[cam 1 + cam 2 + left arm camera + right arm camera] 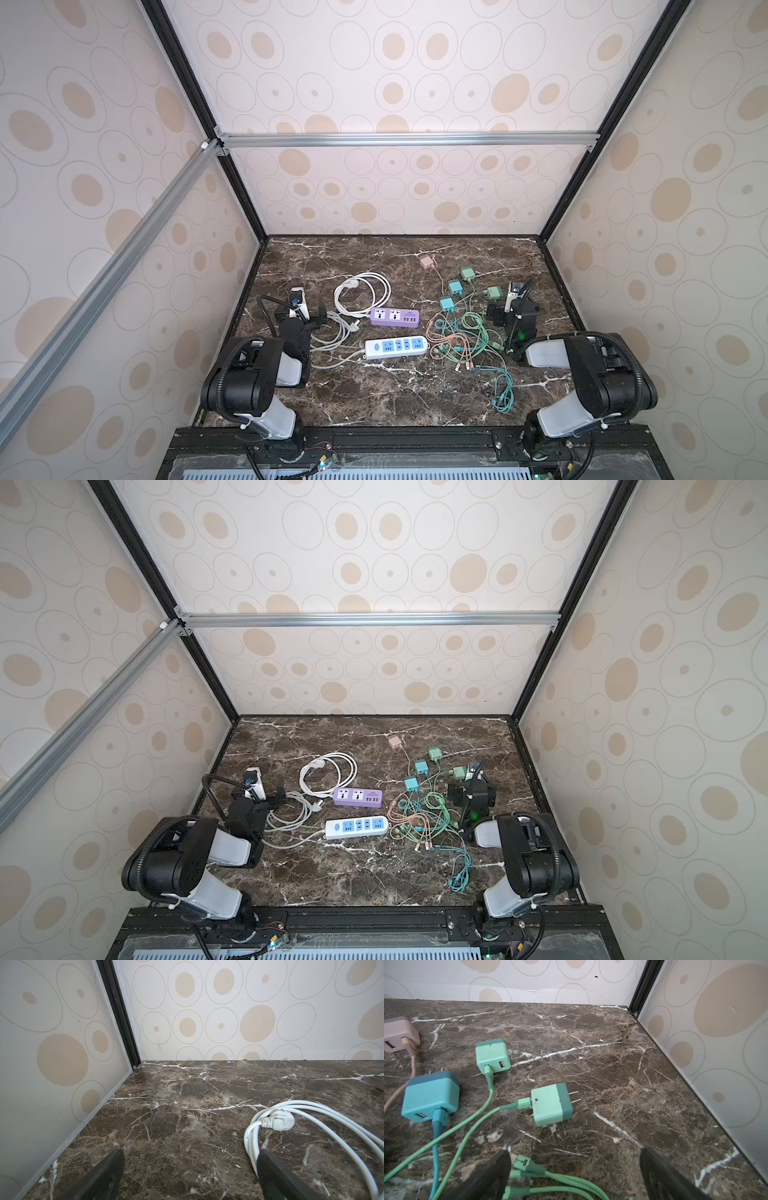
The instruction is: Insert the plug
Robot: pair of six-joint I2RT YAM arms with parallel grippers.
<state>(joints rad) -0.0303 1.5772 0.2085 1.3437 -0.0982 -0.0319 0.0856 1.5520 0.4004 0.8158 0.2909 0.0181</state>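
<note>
On the marble bench [374,395], the mint-green charger plug [552,1103] lay well right of the purple power strip [395,318], just ahead of the right pincer [575,1152], prongs pointing away from the strip, while both that pincer and the left pincer [191,1151] stood wide open, empty.

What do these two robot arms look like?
Both the left arm and right arm have black joints joined by pale grey shells, each with a ribbed black cable hose and white zip ties. A green light glows on the right one. The left gripper and right gripper have dark wedge-shaped fingers.
</note>
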